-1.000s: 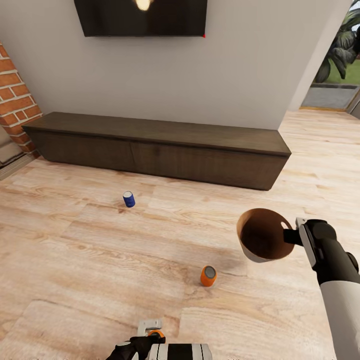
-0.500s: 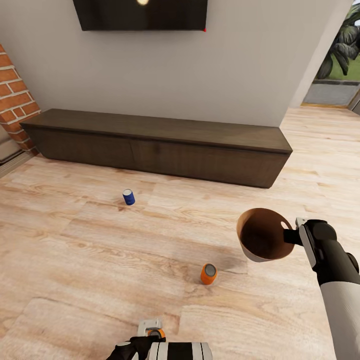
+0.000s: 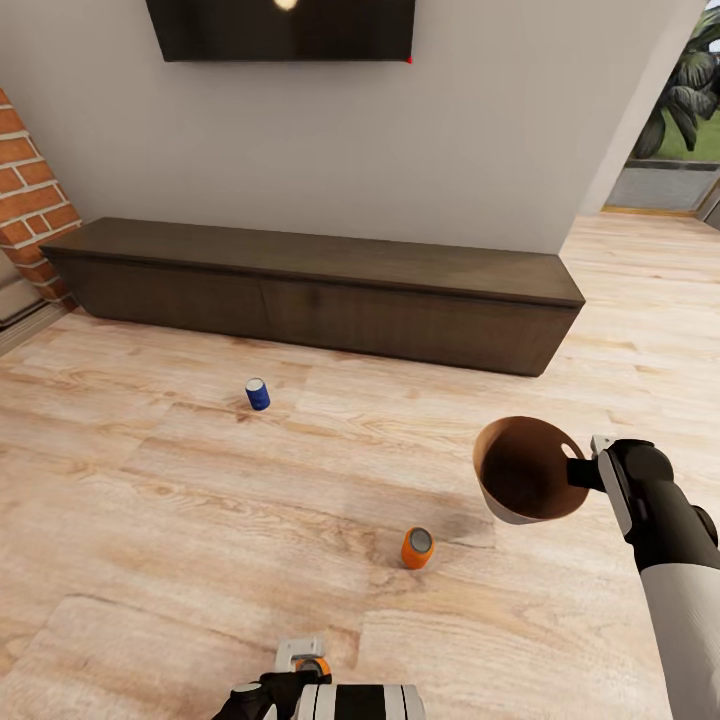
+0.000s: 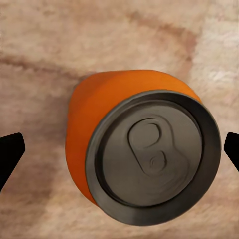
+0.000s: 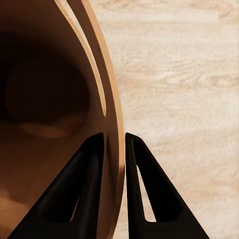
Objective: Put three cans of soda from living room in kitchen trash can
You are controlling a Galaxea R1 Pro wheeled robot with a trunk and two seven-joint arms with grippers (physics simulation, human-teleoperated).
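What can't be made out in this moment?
- Left claw straddles an orange can; contact unclear, fingertips cut by the left wrist view's edges.
- Trash can bottom: shadowed, contents uncertain.
- Blue can: label too small in the head view.
- TV: top cut off.

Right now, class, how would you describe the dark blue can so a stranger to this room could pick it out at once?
Find the long low dark-wood cabinet under the wall TV. On the light wood floor in front of its left half stands a small upright can, the dark blue can. Unlike the orange can standing nearer the robot, it is blue with a white band.
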